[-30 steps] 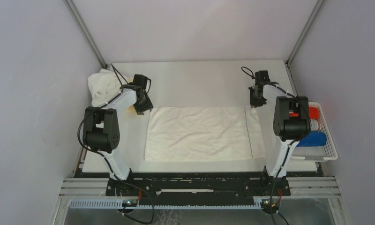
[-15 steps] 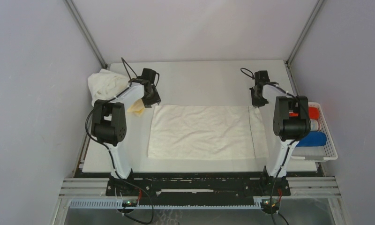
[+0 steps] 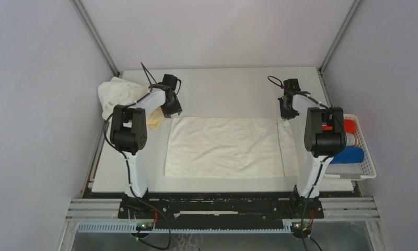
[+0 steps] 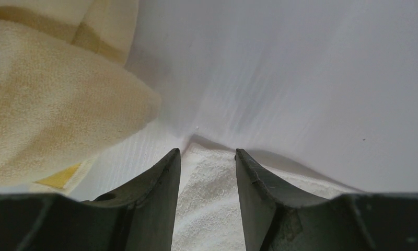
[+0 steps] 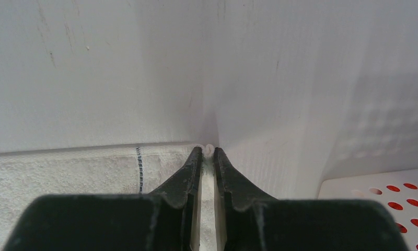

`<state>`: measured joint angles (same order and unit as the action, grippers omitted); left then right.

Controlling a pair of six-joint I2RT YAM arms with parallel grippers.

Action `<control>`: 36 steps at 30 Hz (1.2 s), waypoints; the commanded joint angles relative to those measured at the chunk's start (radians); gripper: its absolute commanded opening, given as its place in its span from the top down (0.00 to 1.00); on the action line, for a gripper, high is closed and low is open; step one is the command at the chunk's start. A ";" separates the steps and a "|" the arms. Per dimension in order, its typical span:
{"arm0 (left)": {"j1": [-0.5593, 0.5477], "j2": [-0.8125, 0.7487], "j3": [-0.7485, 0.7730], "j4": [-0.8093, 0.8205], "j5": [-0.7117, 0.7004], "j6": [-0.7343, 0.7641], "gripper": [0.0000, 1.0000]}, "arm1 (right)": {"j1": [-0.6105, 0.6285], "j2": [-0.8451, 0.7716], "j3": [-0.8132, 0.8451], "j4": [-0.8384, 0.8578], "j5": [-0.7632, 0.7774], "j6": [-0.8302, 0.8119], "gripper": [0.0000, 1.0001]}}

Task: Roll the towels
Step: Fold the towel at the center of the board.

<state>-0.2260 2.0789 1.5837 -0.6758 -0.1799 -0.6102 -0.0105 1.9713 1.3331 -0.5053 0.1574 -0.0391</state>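
Observation:
A white towel (image 3: 228,146) with a thin dark stitched line near its right end lies spread flat on the table. My left gripper (image 3: 173,110) is at its far left corner. In the left wrist view the gripper (image 4: 208,152) is open, and the towel's corner (image 4: 209,178) lies between the fingers. My right gripper (image 3: 286,112) is at the far right corner. In the right wrist view the gripper (image 5: 207,150) is shut on the towel's corner (image 5: 165,167).
A heap of cream and white towels (image 3: 118,94) lies at the far left, close to my left gripper, and shows in the left wrist view (image 4: 55,104). A white plastic basket (image 3: 367,157) at the right edge holds blue and red towels; its perforated rim shows in the right wrist view (image 5: 384,193).
My left arm has swung right and a little farther away, bringing its gripper over the towel's far left corner. The towel's left edge has shifted slightly right. The right arm has stayed put.

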 commanded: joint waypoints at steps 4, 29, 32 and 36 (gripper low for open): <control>0.004 0.033 0.013 -0.033 0.009 0.000 0.53 | 0.004 0.015 0.008 0.003 0.027 -0.012 0.94; 0.090 -0.057 0.053 -0.048 -0.012 0.057 1.00 | -0.032 -0.013 0.046 0.046 -0.035 -0.002 0.95; 0.099 -0.042 0.124 -0.051 0.007 0.079 1.00 | -0.038 0.010 0.110 0.021 -0.052 -0.005 0.95; 0.099 -0.019 0.214 -0.066 0.011 0.104 1.00 | -0.042 0.033 0.208 0.000 -0.059 -0.014 0.95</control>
<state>-0.1478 2.0941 1.6775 -0.7330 -0.1249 -0.5701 -0.0246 1.9945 1.4338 -0.5167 0.0689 -0.0406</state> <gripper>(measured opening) 0.014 0.083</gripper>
